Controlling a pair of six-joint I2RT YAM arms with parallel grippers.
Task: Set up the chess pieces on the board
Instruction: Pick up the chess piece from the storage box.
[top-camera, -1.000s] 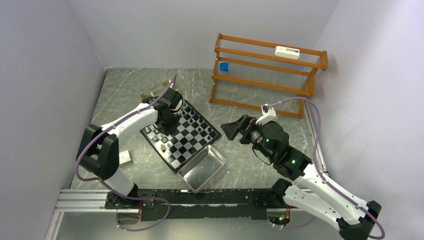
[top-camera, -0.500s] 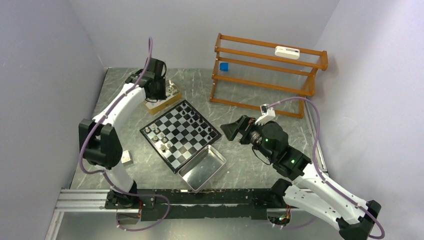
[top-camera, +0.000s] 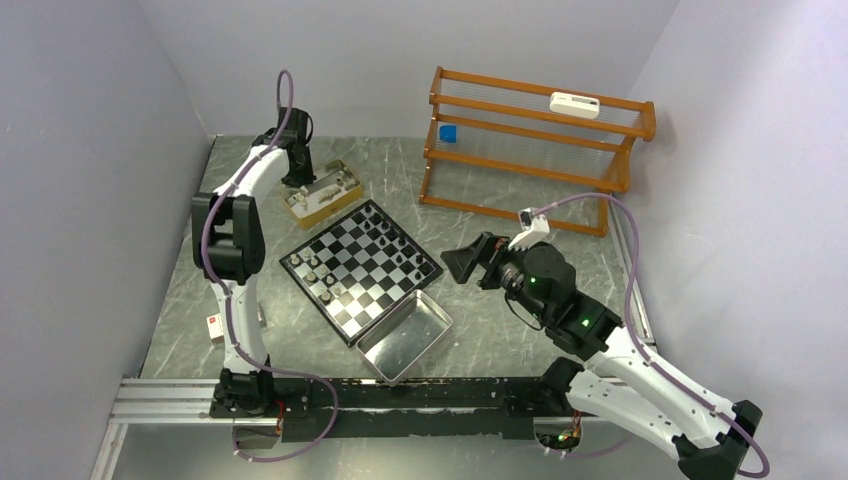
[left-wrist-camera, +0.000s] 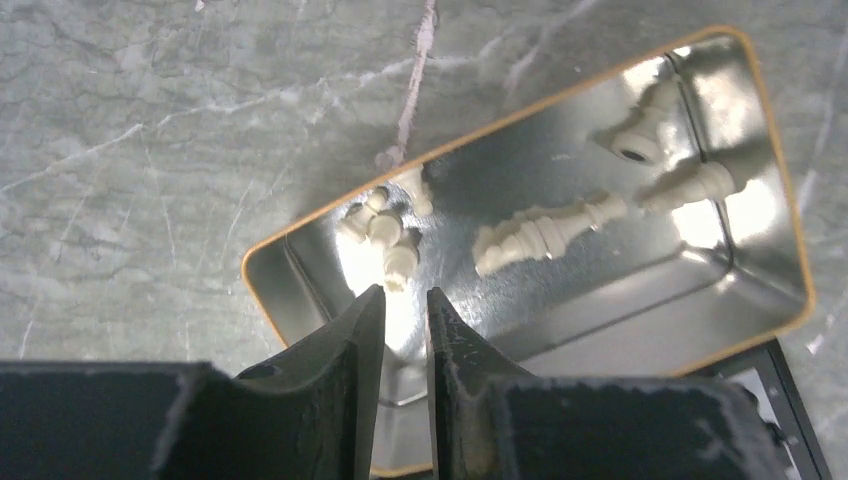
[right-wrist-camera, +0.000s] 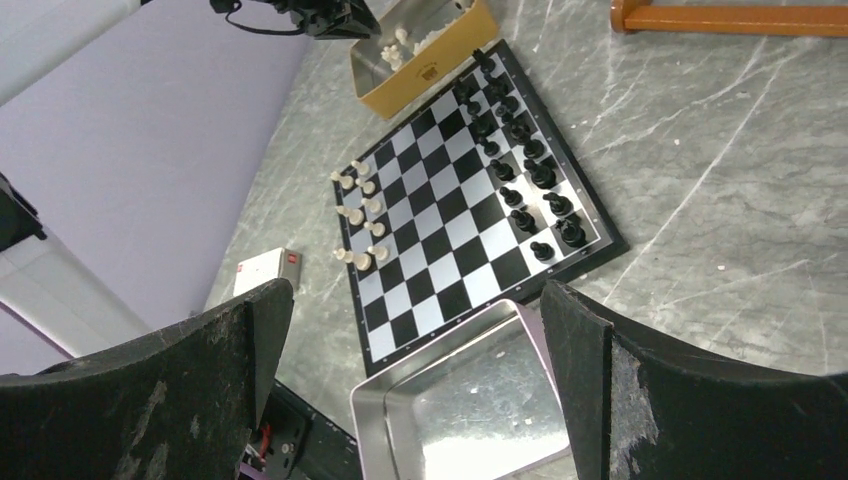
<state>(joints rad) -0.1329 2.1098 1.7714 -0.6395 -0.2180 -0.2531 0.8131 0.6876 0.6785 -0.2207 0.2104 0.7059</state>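
The left gripper (left-wrist-camera: 403, 297) is hovering, jaws a narrow slit apart (nothing between them), over cream chess pieces (left-wrist-camera: 540, 230) lying in the gold box (left-wrist-camera: 285, 290) just beside the board (top-camera: 362, 268). The right gripper (right-wrist-camera: 415, 300) is gaping wide, empty, near the board's other side.
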